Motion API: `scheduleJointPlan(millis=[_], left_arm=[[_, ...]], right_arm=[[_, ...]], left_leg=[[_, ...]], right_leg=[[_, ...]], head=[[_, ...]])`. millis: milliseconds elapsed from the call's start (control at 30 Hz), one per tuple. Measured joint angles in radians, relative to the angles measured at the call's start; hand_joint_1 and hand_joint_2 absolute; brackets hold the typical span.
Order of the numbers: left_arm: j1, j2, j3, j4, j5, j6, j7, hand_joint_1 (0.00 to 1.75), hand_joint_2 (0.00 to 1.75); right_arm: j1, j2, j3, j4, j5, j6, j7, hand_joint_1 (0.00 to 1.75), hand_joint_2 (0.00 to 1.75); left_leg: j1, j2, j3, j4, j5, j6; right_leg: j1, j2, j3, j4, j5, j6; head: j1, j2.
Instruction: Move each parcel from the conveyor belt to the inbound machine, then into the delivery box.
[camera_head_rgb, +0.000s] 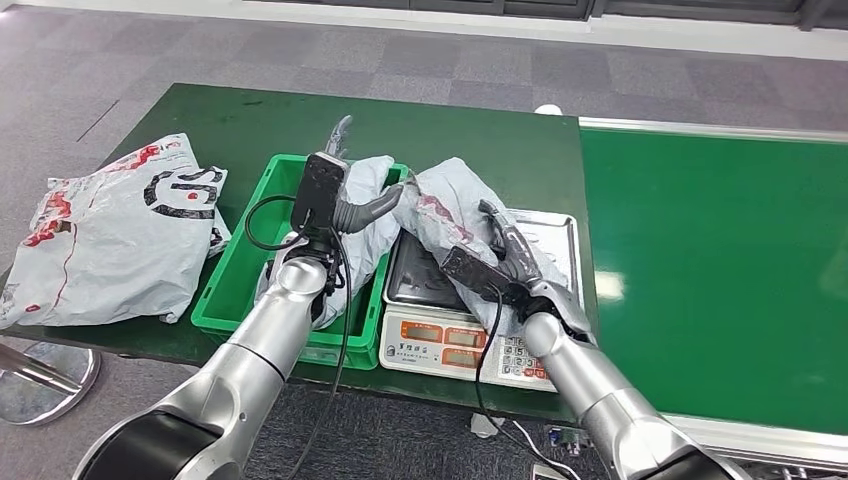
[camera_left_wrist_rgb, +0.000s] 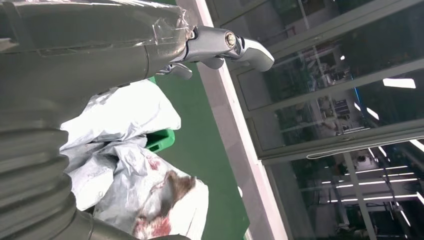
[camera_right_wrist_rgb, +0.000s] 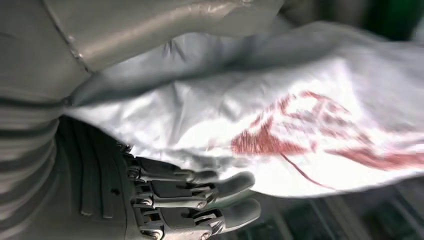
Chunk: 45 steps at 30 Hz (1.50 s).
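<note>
Right hand (camera_head_rgb: 507, 252) grips a grey parcel (camera_head_rgb: 447, 212) lifted over the scale (camera_head_rgb: 545, 233) beside the green box (camera_head_rgb: 228, 285); left hand (camera_head_rgb: 352, 195) hovers there, fingers spread, holding nothing.

The grey parcel (camera_head_rgb: 110, 235) lying on the dark green table (camera_head_rgb: 250, 115) carries large black letters and red print, too crumpled to read. The scale (camera_head_rgb: 455, 340) has red-lit displays and a small line of characters on its front panel (too small to make out).
</note>
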Motion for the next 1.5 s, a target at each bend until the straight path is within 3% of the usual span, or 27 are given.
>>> scheduleJointPlan(millis=[300,533,867,1267,1500], left_arm=[[0.0,-0.017,-0.009,-0.002,0.026,-0.005,-0.009,0.0,1.75],[0.0,-0.026,-0.03,0.009,0.033,-0.005,-0.008,0.0,1.75],[0.001,-0.028,-0.129,0.057,-0.125,-0.023,0.059,0.0,1.75],[-0.001,-0.028,-0.202,0.115,-0.167,-0.023,0.077,0.0,1.75],[-0.001,-0.03,-0.284,0.165,-0.342,-0.081,0.167,0.0,1.75]], right_arm=[[0.122,0.002,-0.111,-0.224,-0.292,-0.121,-0.235,0.0,1.75],[0.156,0.002,-0.245,-0.33,-0.51,-0.119,-0.318,0.0,1.75],[0.16,-0.03,-0.332,-0.344,-0.508,-0.256,-0.33,0.0,1.75],[0.158,-0.058,-0.364,-0.317,-0.506,-0.263,-0.321,0.0,1.75],[0.125,-0.069,-0.369,-0.259,-0.48,-0.19,-0.242,0.0,1.75]], left_leg=[[0.0,-0.001,-0.003,0.0,-0.001,0.0],[0.0,0.0,-0.003,0.0,-0.001,0.0],[-0.001,0.0,-0.004,0.0,-0.001,0.0],[0.0,0.001,-0.003,0.0,-0.001,0.0],[-0.001,0.001,-0.004,0.0,-0.001,0.0]], right_leg=[[0.0,0.0,-0.003,0.0,0.0,0.0],[0.0,0.0,-0.003,0.0,0.0,0.0],[-0.001,0.0,-0.003,0.0,0.0,0.0],[0.0,0.001,-0.003,0.0,0.0,0.0],[-0.001,0.001,-0.003,0.0,0.0,0.0]], head=[[0.0,0.0],[0.0,0.0],[0.0,0.0],[0.0,0.0],[0.0,0.0]])
